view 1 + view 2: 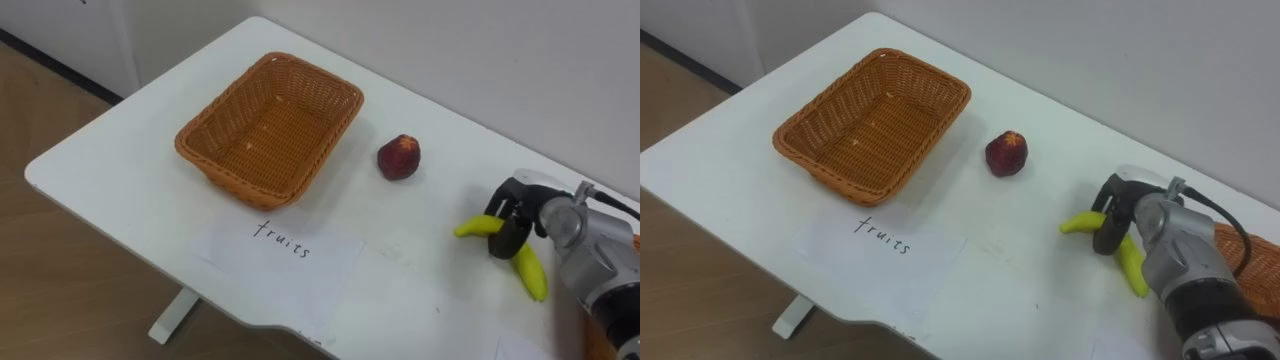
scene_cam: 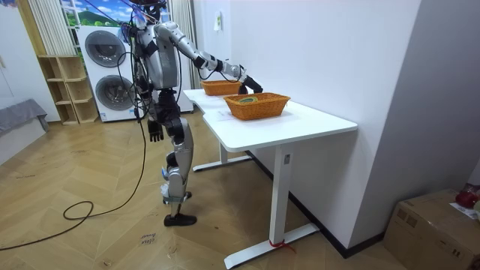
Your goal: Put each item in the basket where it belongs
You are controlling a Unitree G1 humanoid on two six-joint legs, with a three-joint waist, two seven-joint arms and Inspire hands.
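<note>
Desk, white, with the robot standing at its long edge. Item 1: basket, woven, orange-brown and empty, at 10 o'clock on the desk. Item 2: label, a white sheet lying flat at the basket's 6 o'clock and touching its front wall. It is handwritten with the one word "fruits", which marks the basket as the fruit bin, and no other writing can be read. Item 3: red fruit, round, loose on the desk just beside the basket at its 3 o'clock, untouched and not yet sorted. Item 4: banana, yellow, at 4 o'clock from the red fruit and well apart from the basket. The right hand has its dark fingers curled round the banana's middle, and both ends stick out. Judged a pick-up grasp, taken mid-length so the banana balances on the way to the fruit basket at 10 o'clock. Item 5: second basket, woven, its edge showing at 3 o'clock behind the right arm; presumably for the office supplies. Left hand: hangs idle at the robot's side, open.
</note>
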